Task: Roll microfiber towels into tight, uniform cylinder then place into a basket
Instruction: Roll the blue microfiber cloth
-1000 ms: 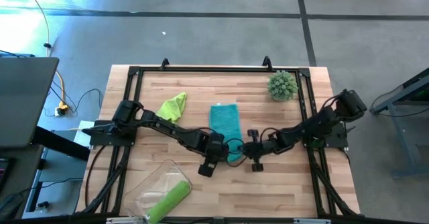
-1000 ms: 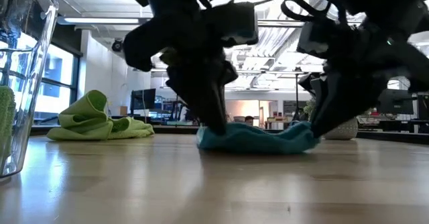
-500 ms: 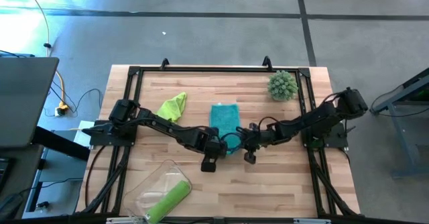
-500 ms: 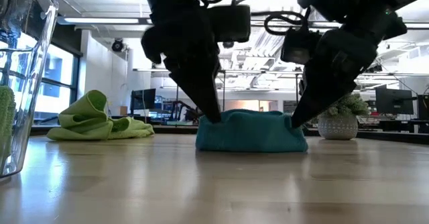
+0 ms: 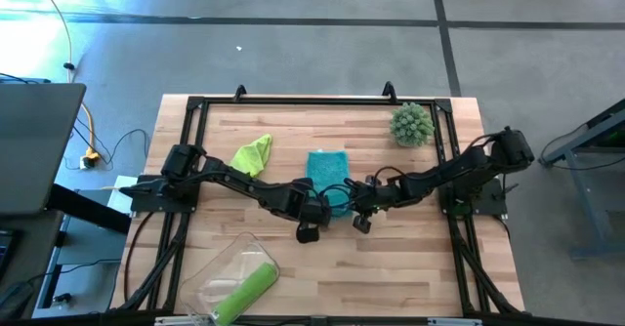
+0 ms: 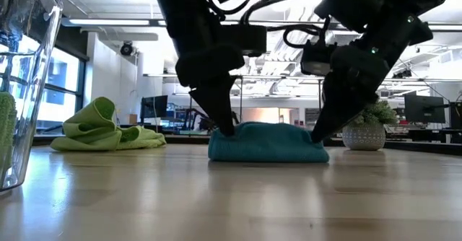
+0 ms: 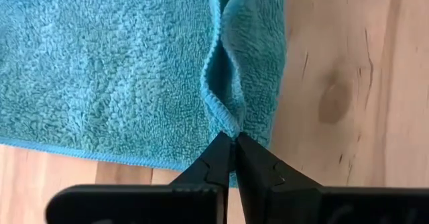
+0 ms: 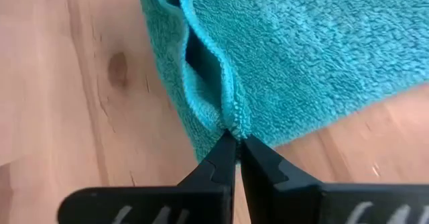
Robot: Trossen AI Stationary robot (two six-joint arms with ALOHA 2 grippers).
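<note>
I have the left gripper (image 7: 233, 138) pressed together on the near left corner of the teal towel (image 5: 329, 176), and the right gripper (image 8: 232, 135) pinching the near right corner the same way. In both wrist views the fingertips meet on a small pleat of hem, with no gap between them. In the low view the two grippers come down on either end of the towel's near edge, which is lifted into a low fold above the table (image 5: 410, 258).

To do this step well, I judge I should carry both corners away from me at the same pace and height, so the folded edge lands straight across the towel and the roll starts even. If one side leads, the cylinder will come out as a cone. I would keep the pinch low and close to the table, so the first turn is tight rather than a loose loop. The fleece looks soft and slack, so a shallow bite on the hem could slip; I would watch both wrist views for the hem creeping out.

The teal towel lies mid-table, its far part flat. A loose lime green towel (image 5: 252, 154) sits crumpled to its far left. The basket (image 5: 217, 275) stands at the near left corner of the table with a rolled lime green towel (image 5: 246, 292) already in it. A potted plant (image 5: 411, 124) rests at the far right.
</note>
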